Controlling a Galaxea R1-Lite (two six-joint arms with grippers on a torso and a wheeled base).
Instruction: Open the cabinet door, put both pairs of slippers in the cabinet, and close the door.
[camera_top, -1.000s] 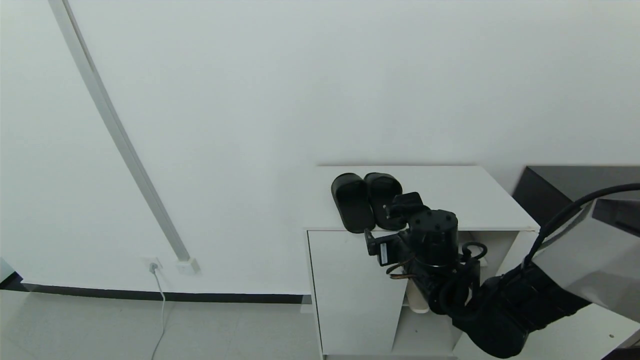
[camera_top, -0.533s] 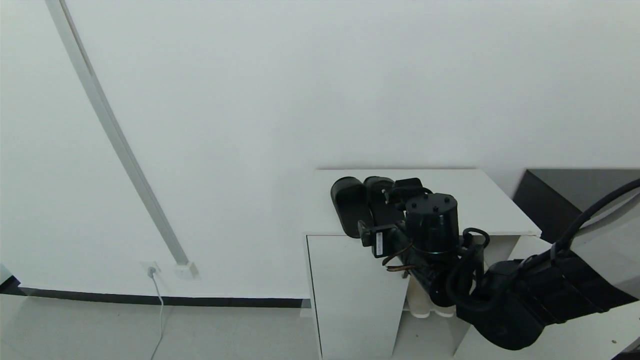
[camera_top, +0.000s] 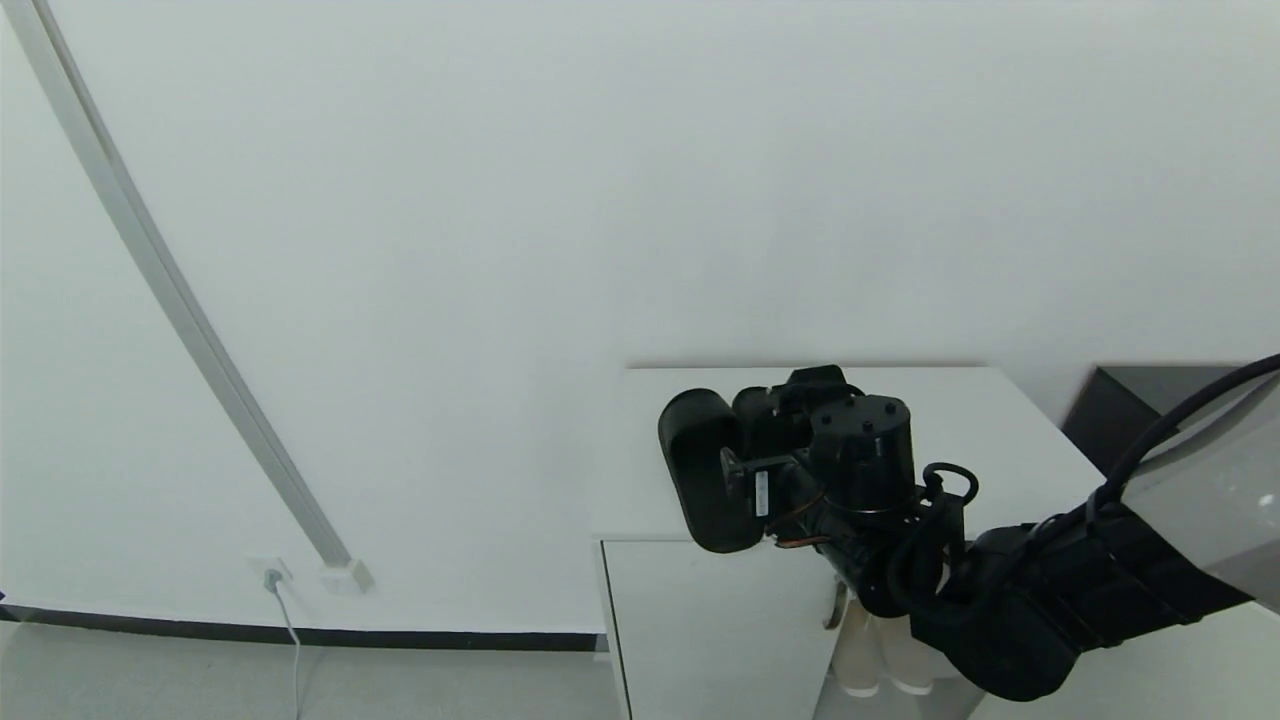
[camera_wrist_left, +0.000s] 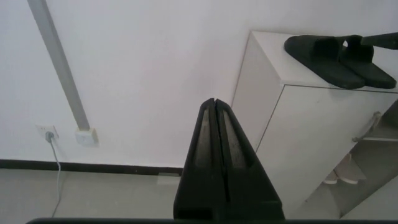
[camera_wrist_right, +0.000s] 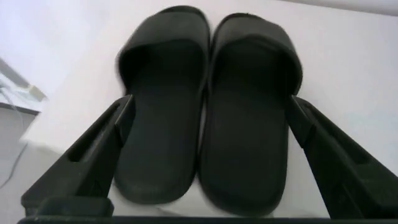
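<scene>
My right fingers sit over the black slippers on top of the white cabinet. One slipper lies just left of them, its heel overhanging the front edge; the other is largely hidden beneath. Below, a closed door panel adjoins an open compartment holding pale slippers.

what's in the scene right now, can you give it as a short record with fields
cabinet: white, open on the robot's right side, left panel shut
black slippers: pair side by side on the cabinet top, at its front edge
pale slippers: already inside the cabinet
right claw: open, one finger at each outer side of the black slippers
left claw: shut, empty, off to the cabinet's left
task stage: black slippers not yet inside, door not yet closed
</scene>
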